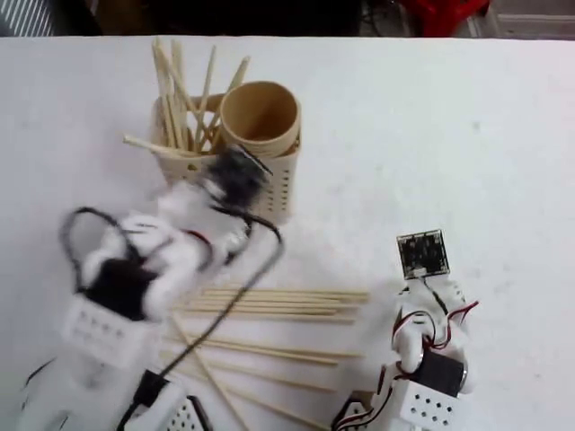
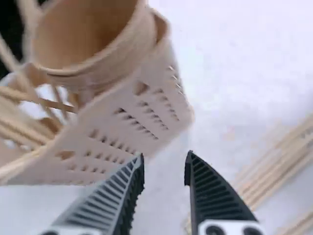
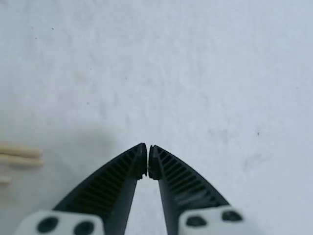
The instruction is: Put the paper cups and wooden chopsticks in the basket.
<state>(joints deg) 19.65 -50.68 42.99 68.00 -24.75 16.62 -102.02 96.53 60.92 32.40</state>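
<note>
Left end effector [image 2: 165, 156] hangs just near of the basket [image 1: 278, 193], by the basket's perforated near wall [image 2: 137, 127]. Its jaws stand a little apart and nothing is between them. The arm behind it stretches down toward the near left corner of the bench [image 1: 431, 135].

The basket stands upright at the far left-centre of the bench. A bundle of chopsticks [image 1: 184, 90] fills its left part, leaning and fanning out over the rim, one of them lying across the left edge. Nested paper cups [image 1: 260, 117] sit in its right part, mouth up, rising above the rim [image 2: 88, 34].

Near of the basket, more loose chopsticks [image 1: 278, 301] lie flat on the bench, several side by side running left to right and others scattered at slight angles nearer still [image 2: 279, 156].

Right end effector [image 3: 147, 149] is at the near right, over bare bench, its jaws pressed together at the tips with nothing in them. The ends of a few loose chopsticks [image 3: 19, 154] lie off to its left, apart from it.
</note>
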